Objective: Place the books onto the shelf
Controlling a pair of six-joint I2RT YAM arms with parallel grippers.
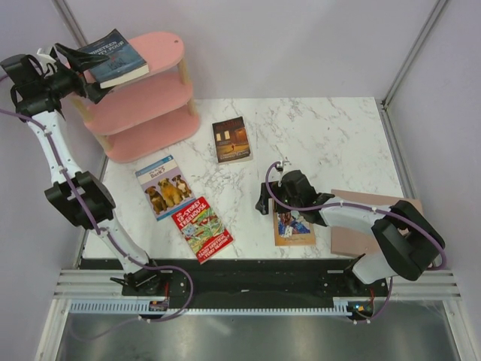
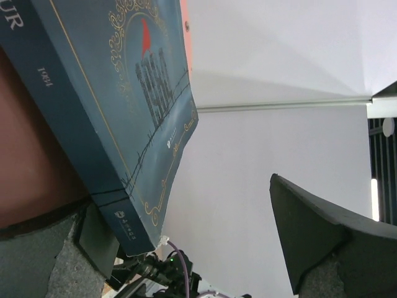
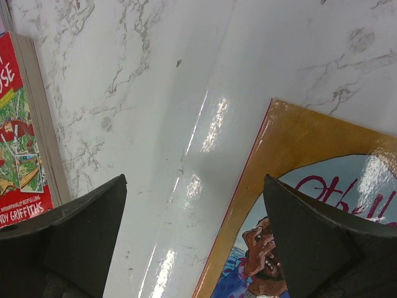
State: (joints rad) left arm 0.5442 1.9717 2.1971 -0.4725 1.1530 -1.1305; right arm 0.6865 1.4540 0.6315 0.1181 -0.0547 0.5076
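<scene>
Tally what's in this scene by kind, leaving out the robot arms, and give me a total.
Books: 5 (dark blue, dark brown, puppies, red treehouse, orange-tan)
Pink shelf: 1
Brown board: 1
Total: 7

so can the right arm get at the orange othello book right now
Probably yes: the right gripper hangs open over the edge of the orange book and nothing lies on the book. It is flat on the table, so pinching it may be awkward.

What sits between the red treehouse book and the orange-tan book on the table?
Nothing: only bare marble table separates the red treehouse book from the orange-tan book, seen clearly in the right wrist view.
</scene>
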